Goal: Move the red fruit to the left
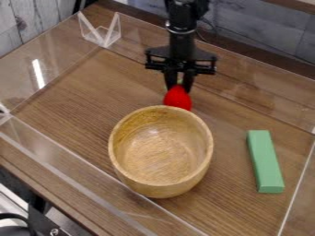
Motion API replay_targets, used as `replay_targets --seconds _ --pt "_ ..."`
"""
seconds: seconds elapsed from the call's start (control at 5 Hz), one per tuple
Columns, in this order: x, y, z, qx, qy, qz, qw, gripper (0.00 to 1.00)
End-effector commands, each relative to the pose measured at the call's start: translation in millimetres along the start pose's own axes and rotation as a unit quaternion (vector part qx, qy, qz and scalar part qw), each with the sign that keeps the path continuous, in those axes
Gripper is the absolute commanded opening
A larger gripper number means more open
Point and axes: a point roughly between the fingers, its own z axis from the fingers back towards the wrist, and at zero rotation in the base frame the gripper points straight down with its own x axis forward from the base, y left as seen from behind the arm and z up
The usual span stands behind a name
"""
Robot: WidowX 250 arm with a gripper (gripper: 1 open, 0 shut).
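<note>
Red fruit (180, 97) on the wooden table (74, 101), touching the bowl's (160, 150) far rim, pinched at its top by the narrowed gripper (181, 85). Rounded: likely to slip free or snag the bowl going left.

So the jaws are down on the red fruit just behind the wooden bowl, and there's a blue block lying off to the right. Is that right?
Not quite: the block is green, not blue, as the camera view shows. The rest stands: the jaws are down on the red fruit just behind the wooden bowl.
</note>
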Motion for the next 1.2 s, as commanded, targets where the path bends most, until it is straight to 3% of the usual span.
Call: replay_targets --seconds 0.0,0.2,0.4,0.6,0.8,1.0 --pt "19.5 -4 51.3 -0.031 -0.043 -0.021 0.9984 0.00" --pt "28.1 1 79.5 -0.049 -0.047 -0.034 0.9971 0.00" --pt "25.3 16 98.0 -0.057 -0.052 -0.048 0.9959 0.00" --pt "24.8 31 107.8 -0.056 -0.055 -0.061 0.9950 0.00" --pt "30.5 42 100.3 -0.051 -0.056 -0.070 0.9947 0.00" --pt "43.0 55 97.0 -0.040 -0.059 -0.033 0.9969 0.00"
